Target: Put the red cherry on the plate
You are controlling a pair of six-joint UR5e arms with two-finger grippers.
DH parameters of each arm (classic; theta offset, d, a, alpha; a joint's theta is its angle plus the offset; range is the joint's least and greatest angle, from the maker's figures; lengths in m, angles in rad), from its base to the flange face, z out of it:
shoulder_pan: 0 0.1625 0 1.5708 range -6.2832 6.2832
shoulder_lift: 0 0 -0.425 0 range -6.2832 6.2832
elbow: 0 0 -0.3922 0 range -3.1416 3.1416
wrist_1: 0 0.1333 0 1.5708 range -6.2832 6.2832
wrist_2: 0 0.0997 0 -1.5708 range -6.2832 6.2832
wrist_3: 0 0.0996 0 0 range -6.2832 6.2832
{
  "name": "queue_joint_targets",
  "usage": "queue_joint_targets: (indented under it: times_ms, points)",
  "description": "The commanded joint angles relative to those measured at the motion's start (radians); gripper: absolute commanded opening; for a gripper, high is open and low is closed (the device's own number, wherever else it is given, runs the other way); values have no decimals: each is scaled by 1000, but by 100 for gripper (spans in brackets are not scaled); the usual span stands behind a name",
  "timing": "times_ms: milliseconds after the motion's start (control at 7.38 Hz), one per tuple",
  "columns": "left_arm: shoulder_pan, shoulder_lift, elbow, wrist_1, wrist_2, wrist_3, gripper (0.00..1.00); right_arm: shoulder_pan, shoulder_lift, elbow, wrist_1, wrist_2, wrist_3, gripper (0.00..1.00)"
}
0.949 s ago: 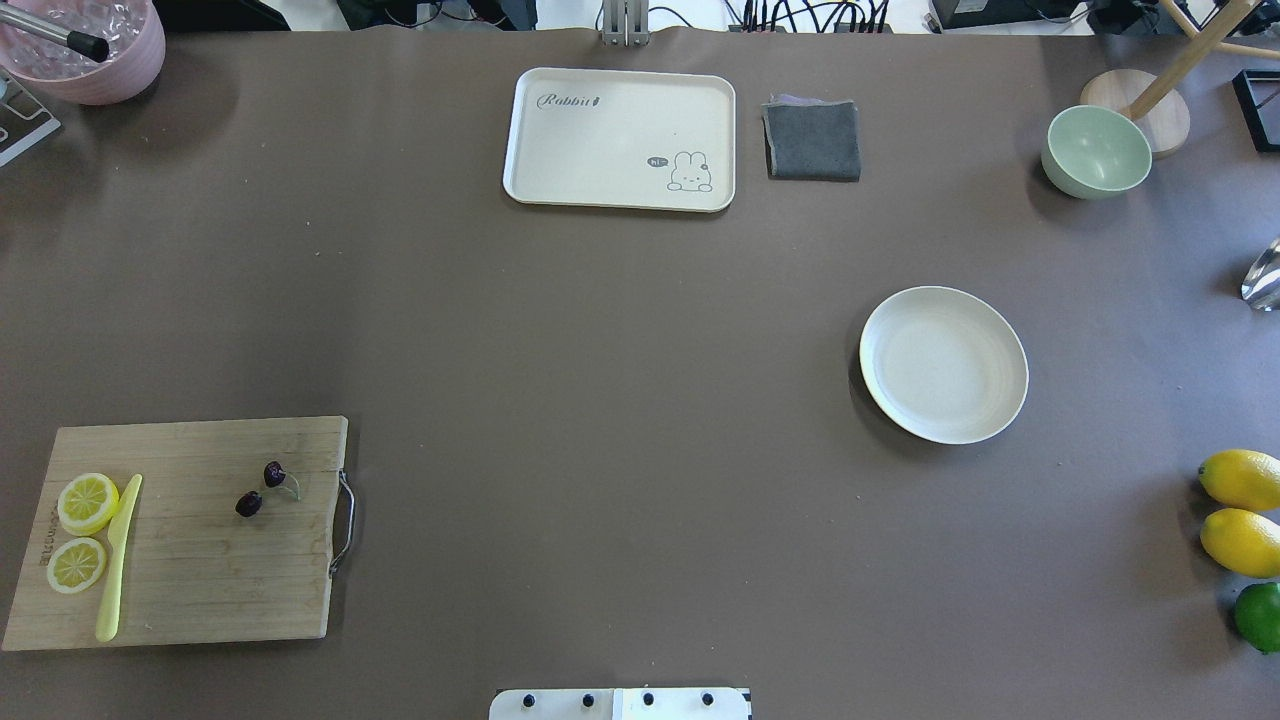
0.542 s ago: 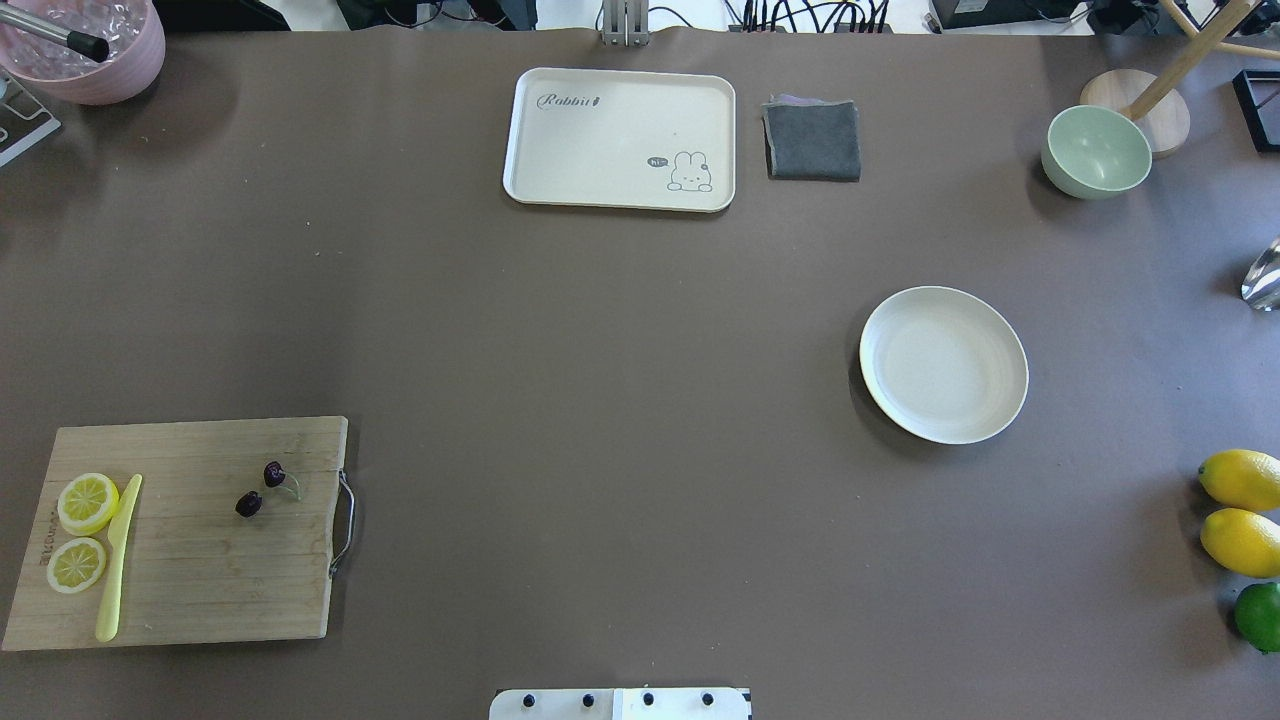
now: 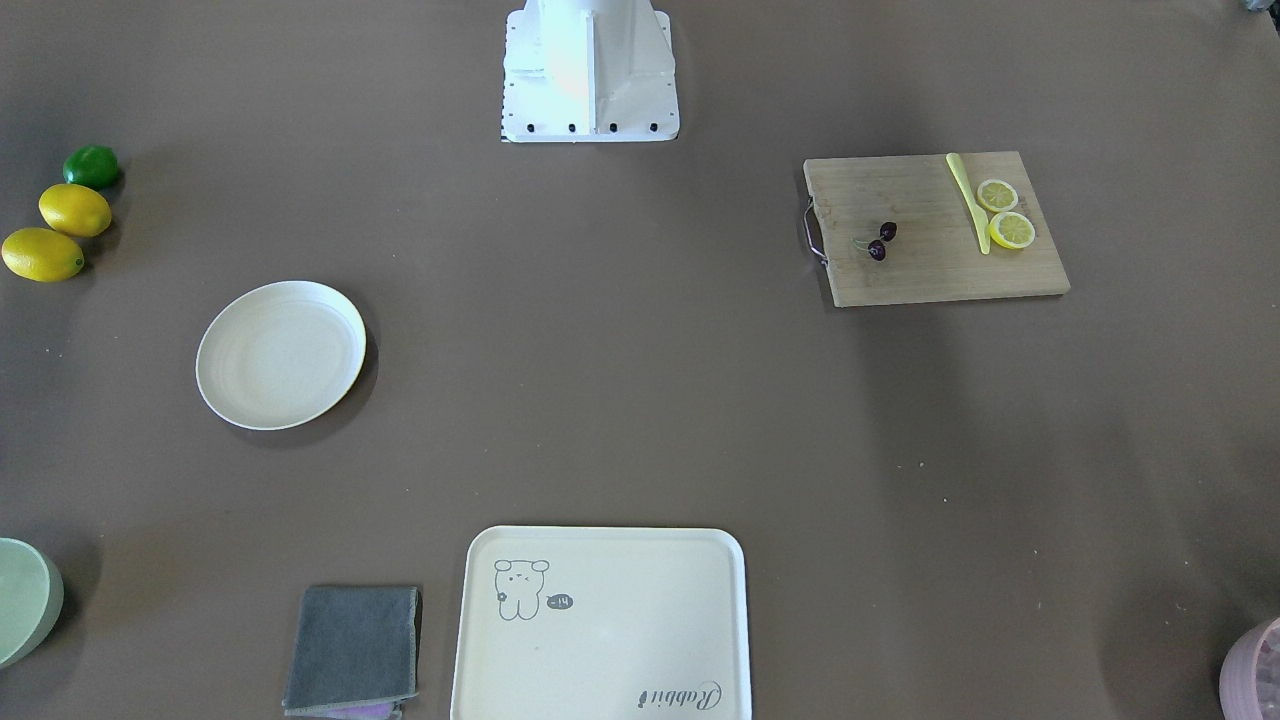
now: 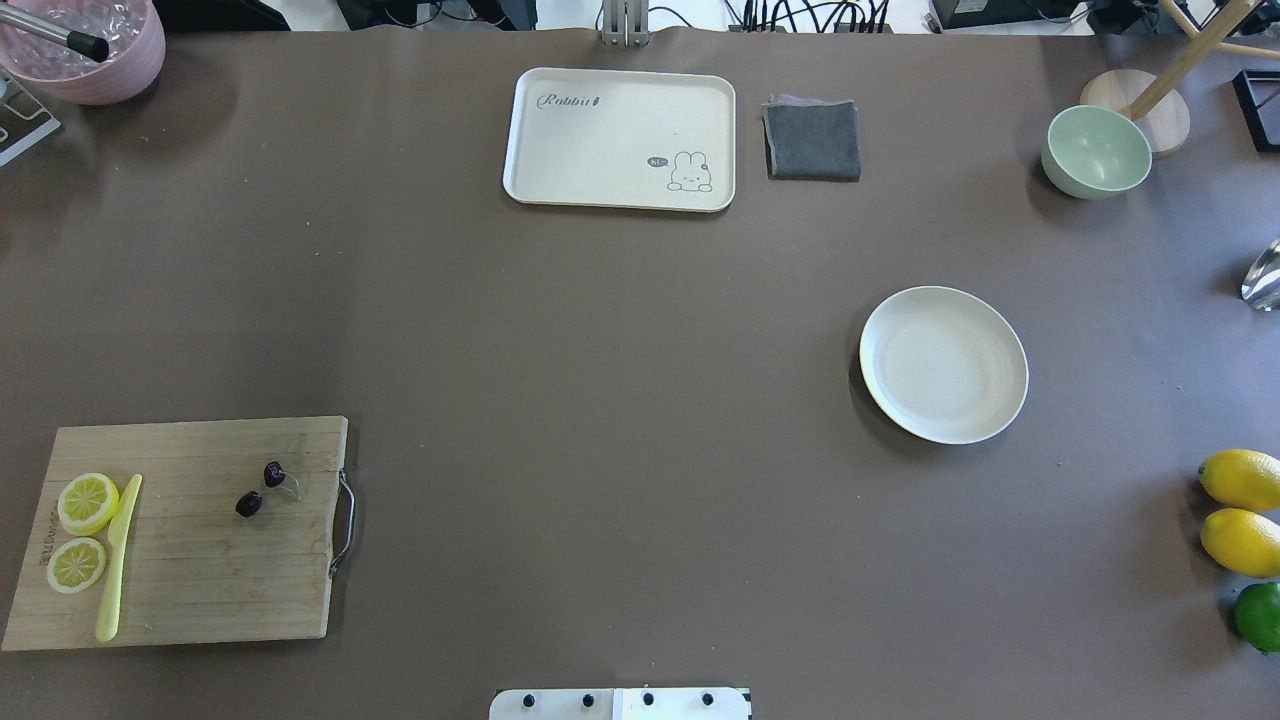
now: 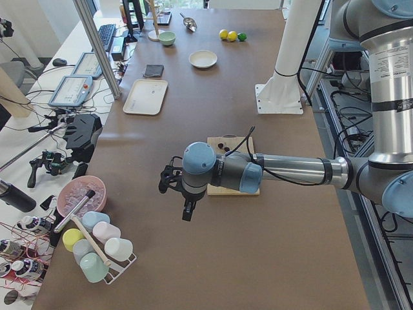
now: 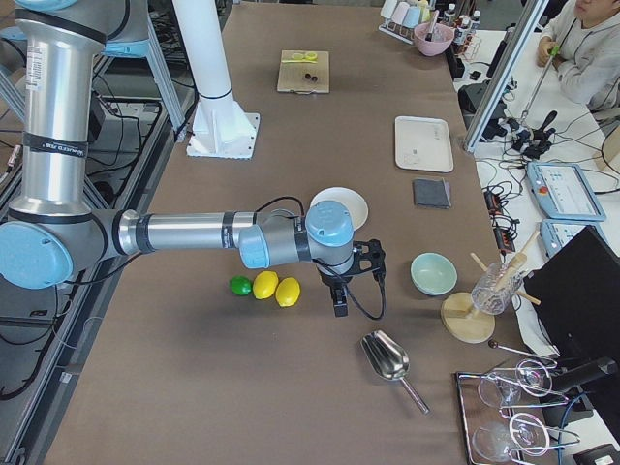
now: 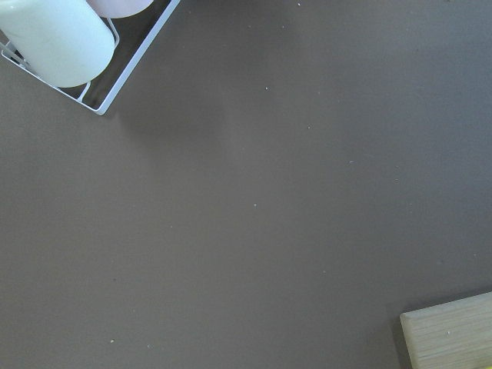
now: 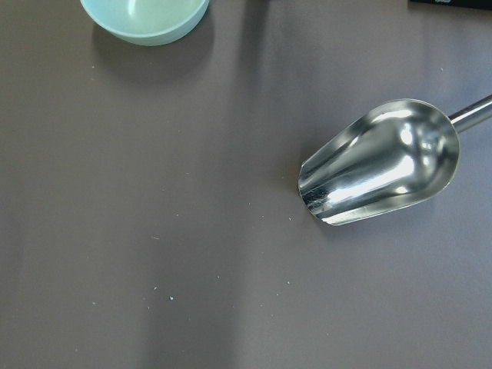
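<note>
Facing the robot: shows the red cherry lying on a cutting board, close to its metal handle, on the robot's left side. Also shows a yellow knife and 2 lemon slices further along the board. Puts the plate bare and well apart, on the robot's right side. Catches no arm.

Overhead: gives the same layout across the bench, with neither arm in frame.

From the left end: finds the left fingers hanging over bare bench beside the board, short of the cherry. Cannot tell how wide they stand or what they hold.

From the right end: finds the right fingers above the bench near 2 lemons and a lime. Cannot tell the opening here either.

Left wrist: takes in bare bench, 1 board corner and cups in a rack. Right wrist: takes in a metal scoop and a green bowl.

Likely trouble: pinching only 1 fruit or a thin stem and letting the pair slip; rolling the round fruit away on contact; scraping the board or nudging the knife; dropping during the long carry over to the plate.

Hard to make out: stems barely visible; board partly hidden behind the near arm in the left-end view; no fingers and no cherry in either wrist view.
</note>
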Motion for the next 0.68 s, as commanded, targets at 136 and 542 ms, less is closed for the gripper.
queue_joint_targets:
  times_ms: [136,542]
  points:
    - [0,5,-4,-2,-2,0,98,0,0,2,0,2,0,100]
    - [0,4,0,-24,1,-1,98,-15,5,6,2,3,-6,100]
